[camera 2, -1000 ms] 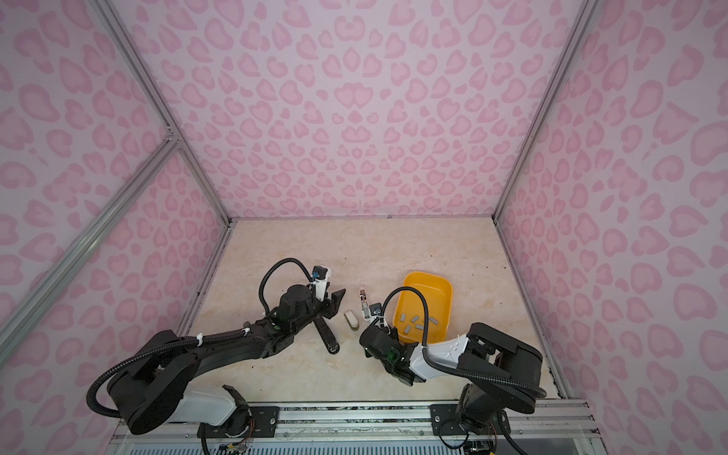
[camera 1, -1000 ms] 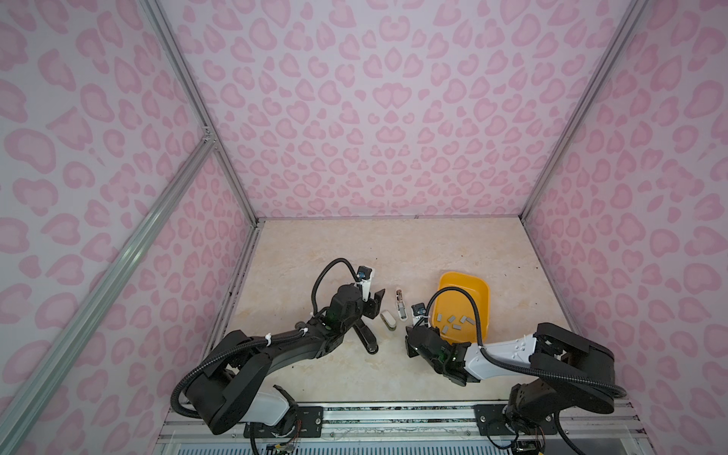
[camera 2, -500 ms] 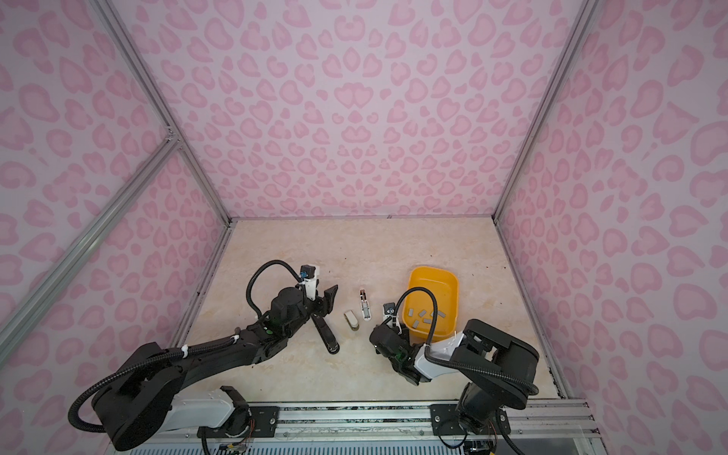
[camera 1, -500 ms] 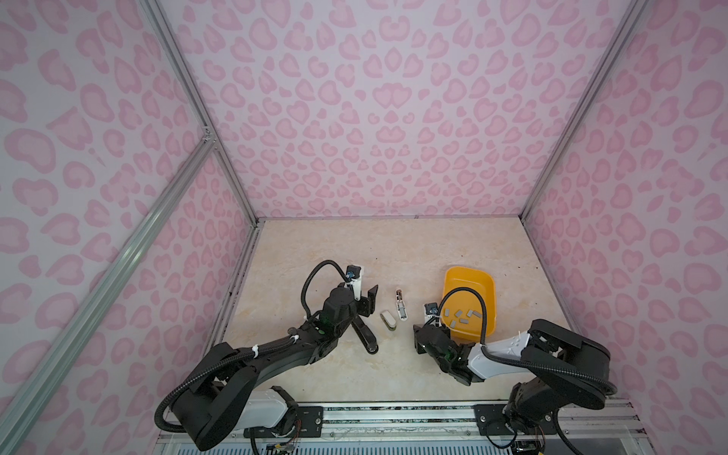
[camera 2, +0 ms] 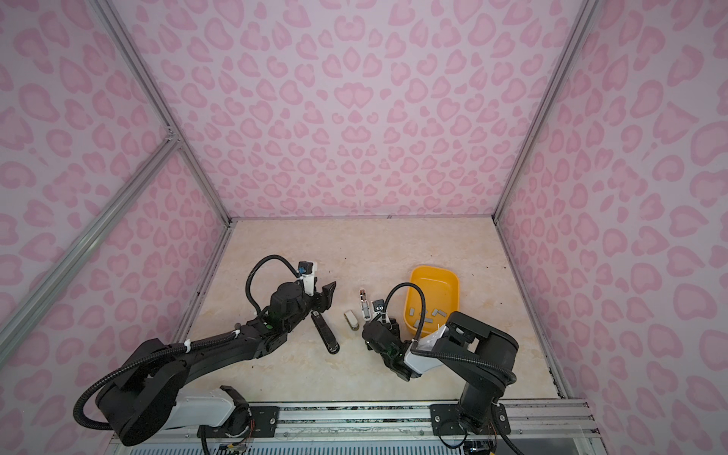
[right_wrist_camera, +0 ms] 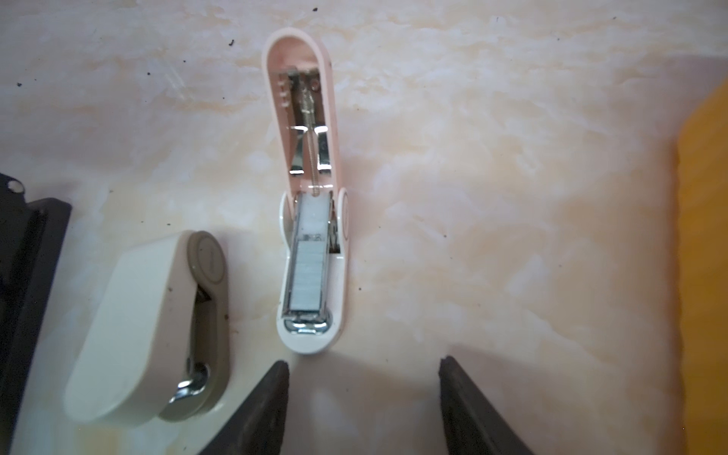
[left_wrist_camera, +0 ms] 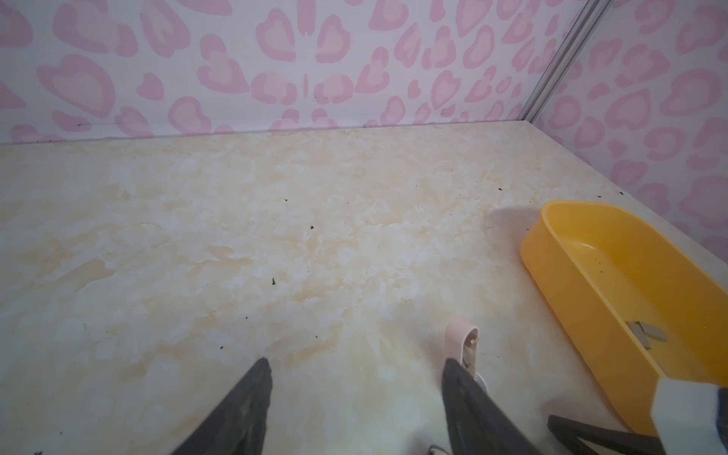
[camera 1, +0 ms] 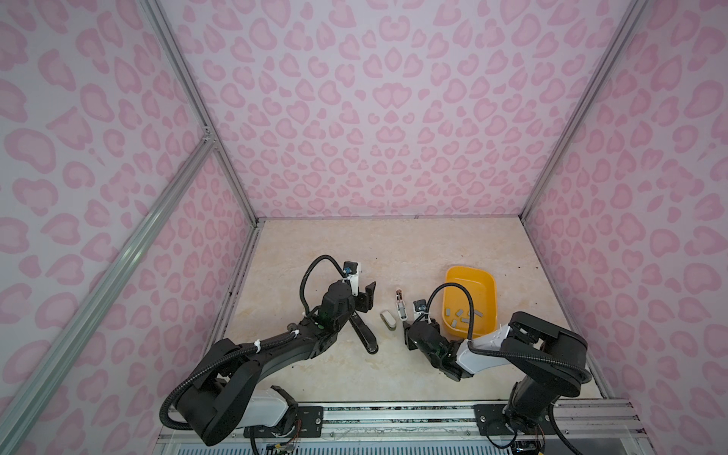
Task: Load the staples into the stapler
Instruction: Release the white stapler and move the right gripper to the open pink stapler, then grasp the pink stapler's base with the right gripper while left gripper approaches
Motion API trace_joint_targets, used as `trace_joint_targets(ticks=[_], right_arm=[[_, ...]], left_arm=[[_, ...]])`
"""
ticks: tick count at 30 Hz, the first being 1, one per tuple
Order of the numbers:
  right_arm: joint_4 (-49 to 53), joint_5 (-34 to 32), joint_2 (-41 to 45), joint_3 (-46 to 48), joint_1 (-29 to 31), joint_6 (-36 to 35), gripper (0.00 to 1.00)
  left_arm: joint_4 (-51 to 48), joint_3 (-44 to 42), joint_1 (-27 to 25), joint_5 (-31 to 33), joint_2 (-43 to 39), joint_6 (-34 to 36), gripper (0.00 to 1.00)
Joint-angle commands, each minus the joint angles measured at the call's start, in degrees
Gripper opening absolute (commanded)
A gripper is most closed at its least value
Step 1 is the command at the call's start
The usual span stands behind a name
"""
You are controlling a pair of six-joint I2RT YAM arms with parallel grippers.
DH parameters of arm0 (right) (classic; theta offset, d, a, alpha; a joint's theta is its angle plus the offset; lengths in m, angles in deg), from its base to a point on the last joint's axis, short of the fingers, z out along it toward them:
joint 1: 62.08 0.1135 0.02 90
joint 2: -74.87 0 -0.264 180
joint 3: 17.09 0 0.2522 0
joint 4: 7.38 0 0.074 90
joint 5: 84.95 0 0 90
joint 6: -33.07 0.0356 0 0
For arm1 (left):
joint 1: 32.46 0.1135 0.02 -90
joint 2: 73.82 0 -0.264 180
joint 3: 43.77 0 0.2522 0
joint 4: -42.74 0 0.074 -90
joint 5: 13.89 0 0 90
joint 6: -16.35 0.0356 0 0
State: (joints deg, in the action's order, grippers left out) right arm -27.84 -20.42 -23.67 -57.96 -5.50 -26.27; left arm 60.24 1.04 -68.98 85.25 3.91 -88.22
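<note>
Staples (camera 1: 459, 313) lie loose in the yellow tray (camera 1: 470, 272), a scatter of small grey strips gathered at the tray's front end; the left wrist view shows a few of them against the tray wall (left_wrist_camera: 646, 333). The tray stands toward the right edge of the worktop (camera 1: 354, 252), about midway between back and front.

One more strip (right_wrist_camera: 309, 275) sits in the magazine of the pink stapler (right_wrist_camera: 307, 189), with the white pusher behind it. This stapler is open, its lid swung back and standing up at a slant, pointing at the back edge. It rests near the worktop's middle, between the tray and a closed beige stapler (right_wrist_camera: 153, 338) that lies just beside it, not touching. In both top views a black stapler (camera 1: 364, 333) lies aslant further toward the left edge.

The right gripper (right_wrist_camera: 362, 362) is low over the worktop just short of the pink stapler's metal nose, its jaws spread wide and empty, clear of the stapler. The left gripper (left_wrist_camera: 356, 366) is above bare worktop left of the staplers, jaws likewise parted with nothing between them. The pink lid's tip shows just past one of its fingers (left_wrist_camera: 453, 378).

A dark shape at the edge of the right wrist view may be the black stapler, though it is cut off too much to be sure.
</note>
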Motion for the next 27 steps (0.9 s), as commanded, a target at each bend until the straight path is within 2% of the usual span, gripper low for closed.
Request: trace_joint_targets(ticks=[1, 12, 13, 16, 22, 27], right_arm=[[2.4, 2.6, -2.1, -1.2, 0.1, -0.3, 0.59], [3.1, 2.2, -7.1, -3.8, 0.2, -0.9, 0.58], [3.5, 1.9, -7.8, -4.5, 0.1, -1.0, 0.56], [3.5, 2.2, -8.8, -5.1, 0.2, -1.4, 0.42], [3.1, 2.9, -9.7, -5.0, 0.4, -1.7, 0.31], [2.5, 3.3, -9.9, -4.9, 0.5, -2.4, 0.24]], left_arm=[[-0.7, 1.2, 0.7, -2.8, 0.7, -0.7, 0.69], [-1.0, 0.9, 1.5, -3.4, 0.7, -1.3, 0.69], [-1.3, 1.2, 1.8, -3.5, 0.9, -1.5, 0.69], [-2.5, 2.5, 2.6, -4.0, 1.7, -2.7, 0.68], [-5.0, 5.1, 4.2, -4.2, 5.5, -4.8, 0.68], [-11.9, 12.5, 4.4, -5.5, 12.2, -3.1, 0.67]])
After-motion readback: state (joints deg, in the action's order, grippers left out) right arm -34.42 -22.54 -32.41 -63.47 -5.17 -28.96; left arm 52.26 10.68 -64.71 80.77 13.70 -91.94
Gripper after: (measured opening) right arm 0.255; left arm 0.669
